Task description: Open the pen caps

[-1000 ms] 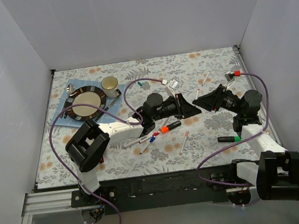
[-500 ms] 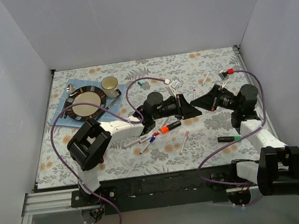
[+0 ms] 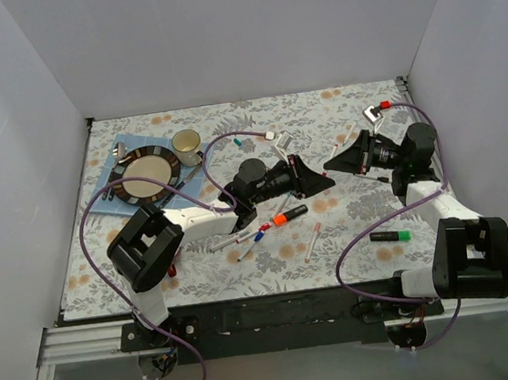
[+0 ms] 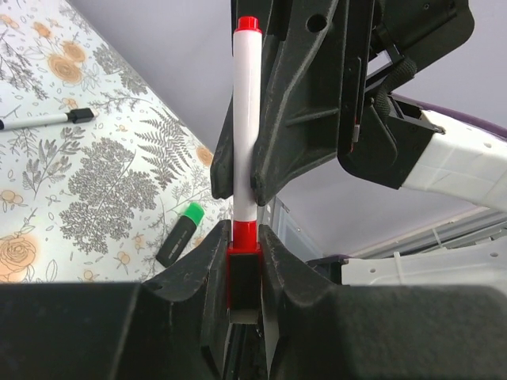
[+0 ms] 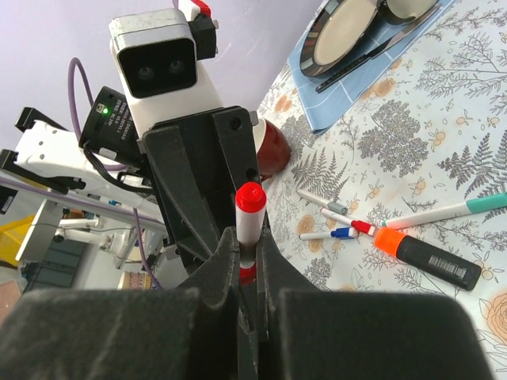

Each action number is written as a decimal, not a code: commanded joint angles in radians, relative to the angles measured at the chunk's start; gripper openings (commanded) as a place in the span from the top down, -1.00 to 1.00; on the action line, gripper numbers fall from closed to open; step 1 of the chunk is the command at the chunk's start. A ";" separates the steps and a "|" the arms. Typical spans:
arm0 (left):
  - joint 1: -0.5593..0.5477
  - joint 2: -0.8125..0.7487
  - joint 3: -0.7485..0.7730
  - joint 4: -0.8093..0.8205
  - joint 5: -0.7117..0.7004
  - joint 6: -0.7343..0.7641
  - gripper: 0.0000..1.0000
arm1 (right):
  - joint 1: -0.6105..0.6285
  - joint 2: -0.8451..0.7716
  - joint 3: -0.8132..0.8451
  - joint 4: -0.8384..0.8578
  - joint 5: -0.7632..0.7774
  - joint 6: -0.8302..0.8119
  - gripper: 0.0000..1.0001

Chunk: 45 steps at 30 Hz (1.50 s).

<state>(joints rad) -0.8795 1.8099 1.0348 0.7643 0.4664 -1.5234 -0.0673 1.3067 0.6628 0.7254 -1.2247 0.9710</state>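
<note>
Plain white walls (image 3: 235,27) (three sides) enclose a floral tabletop (image 3: 318,105).

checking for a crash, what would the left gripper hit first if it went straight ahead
Most likely the right gripper, shut on the same white pen that the left gripper holds, directly ahead; the gap looks small.

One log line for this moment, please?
left gripper shut on red plastic pen cap | right gripper shut on thin white pen body | cap on

A pen (image 4: 245,119) bridges the left jaws and right jaws above the table (image 3: 228,121), plate (image 3: 147,175) far left
</note>
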 commanded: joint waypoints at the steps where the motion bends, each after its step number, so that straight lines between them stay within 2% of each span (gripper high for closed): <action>1: -0.029 -0.024 -0.108 -0.218 0.233 0.043 1.00 | -0.114 0.012 0.161 0.197 0.327 -0.005 0.97; 15: -0.029 -0.026 -0.116 -0.244 0.305 0.100 1.00 | -0.167 0.032 0.152 0.286 0.311 0.043 0.97; 23: -0.027 -0.058 -0.114 -0.224 0.308 0.146 0.99 | -0.166 0.003 0.083 0.324 0.266 0.058 0.97; 24: -0.026 -0.058 -0.110 -0.224 0.314 0.149 0.52 | -0.166 -0.001 0.075 0.328 0.257 0.060 0.97; 25: -0.026 -0.060 -0.107 -0.230 0.314 0.160 0.28 | -0.166 -0.009 0.060 0.336 0.252 0.066 0.97; 28: -0.026 -0.078 -0.107 -0.240 0.291 0.178 -0.25 | -0.164 -0.029 0.035 0.364 0.229 0.090 0.97; 36: -0.021 -0.106 -0.082 -0.215 0.255 0.201 -0.43 | -0.149 -0.080 -0.048 0.364 0.165 0.100 0.97; 42: -0.003 -0.136 -0.055 -0.214 0.137 0.252 -0.60 | -0.111 -0.136 -0.127 0.350 0.093 0.083 0.97; 45: 0.007 -0.147 -0.050 -0.168 0.114 0.256 -0.64 | -0.082 -0.165 -0.146 0.292 0.062 0.037 0.97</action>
<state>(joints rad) -0.8883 1.7538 0.9398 0.5415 0.6418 -1.3117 -0.1806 1.1969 0.5373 1.0283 -1.1000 1.0622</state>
